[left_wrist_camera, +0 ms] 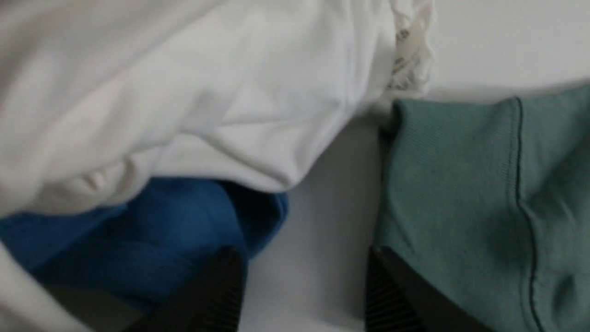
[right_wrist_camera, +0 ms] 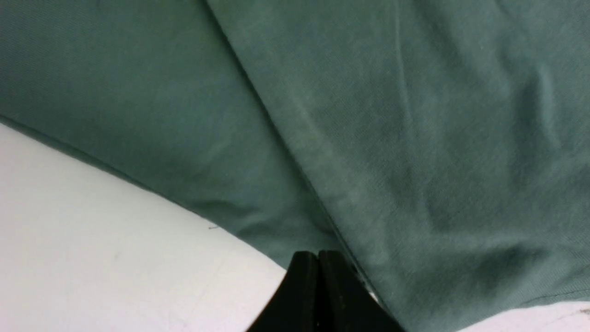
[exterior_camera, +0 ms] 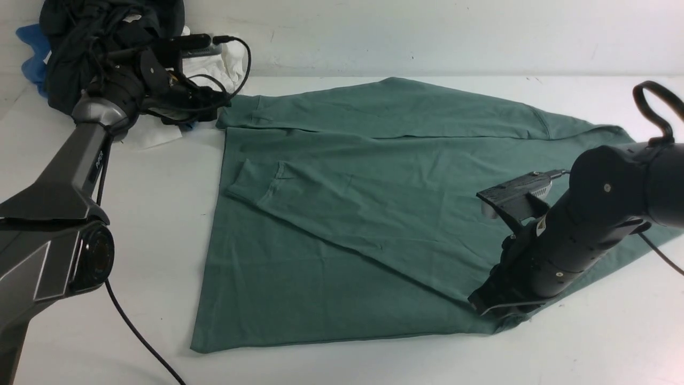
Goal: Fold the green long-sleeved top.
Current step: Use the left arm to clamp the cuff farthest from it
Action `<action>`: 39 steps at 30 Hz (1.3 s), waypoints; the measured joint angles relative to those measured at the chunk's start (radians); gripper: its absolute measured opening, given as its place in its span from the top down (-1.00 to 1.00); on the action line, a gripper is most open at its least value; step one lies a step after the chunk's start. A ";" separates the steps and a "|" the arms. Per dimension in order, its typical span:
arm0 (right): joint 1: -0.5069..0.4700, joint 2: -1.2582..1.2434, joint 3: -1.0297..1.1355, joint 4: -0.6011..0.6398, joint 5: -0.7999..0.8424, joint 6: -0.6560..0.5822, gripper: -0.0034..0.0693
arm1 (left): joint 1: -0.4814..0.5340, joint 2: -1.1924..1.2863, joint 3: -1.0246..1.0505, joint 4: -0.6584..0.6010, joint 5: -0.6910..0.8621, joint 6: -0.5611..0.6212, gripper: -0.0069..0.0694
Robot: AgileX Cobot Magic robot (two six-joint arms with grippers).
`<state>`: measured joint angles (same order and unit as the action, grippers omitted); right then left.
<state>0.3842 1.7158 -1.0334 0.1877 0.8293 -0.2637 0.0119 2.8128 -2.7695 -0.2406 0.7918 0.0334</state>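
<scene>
The green long-sleeved top (exterior_camera: 374, 203) lies flat on the white table (exterior_camera: 133, 176), both sleeves folded across its body. No logo or neck tag shows. My left gripper (exterior_camera: 222, 101) is at the top's far left corner. In the left wrist view it (left_wrist_camera: 304, 258) is open over bare table, one finger beside the green ribbed edge (left_wrist_camera: 461, 184), the other over blue cloth. My right gripper (exterior_camera: 483, 307) is low at the top's near right corner. In the right wrist view it (right_wrist_camera: 318, 254) is shut at the green cloth's (right_wrist_camera: 415, 115) edge, with no cloth visible between the jaws.
A pile of black (exterior_camera: 91, 32), white (exterior_camera: 224, 59) and blue (exterior_camera: 32, 48) garments sits at the far left, touching the left gripper. The white garment (left_wrist_camera: 184, 92) and blue garment (left_wrist_camera: 138, 230) fill much of the left wrist view. A black cable (exterior_camera: 133, 331) trails near the left arm's base.
</scene>
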 joint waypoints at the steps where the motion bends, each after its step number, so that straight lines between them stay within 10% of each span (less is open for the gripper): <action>1: 0.000 0.000 0.000 0.000 0.000 0.000 0.95 | 0.003 0.001 0.000 -0.018 -0.009 0.006 -0.25; 4: 0.000 0.000 0.000 0.001 -0.004 0.000 0.95 | 0.004 0.007 0.000 -0.071 -0.011 0.041 -0.27; 17: 0.000 0.000 0.000 0.017 -0.007 0.000 0.95 | -0.034 0.051 -0.001 -0.182 -0.074 0.179 0.73; 39: 0.000 0.000 0.000 0.019 -0.032 -0.001 0.95 | -0.038 -0.036 -0.001 -0.147 -0.044 0.179 0.75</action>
<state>0.3842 1.7158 -1.0334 0.2072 0.7971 -0.2647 -0.0261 2.7770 -2.7705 -0.3880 0.7473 0.2127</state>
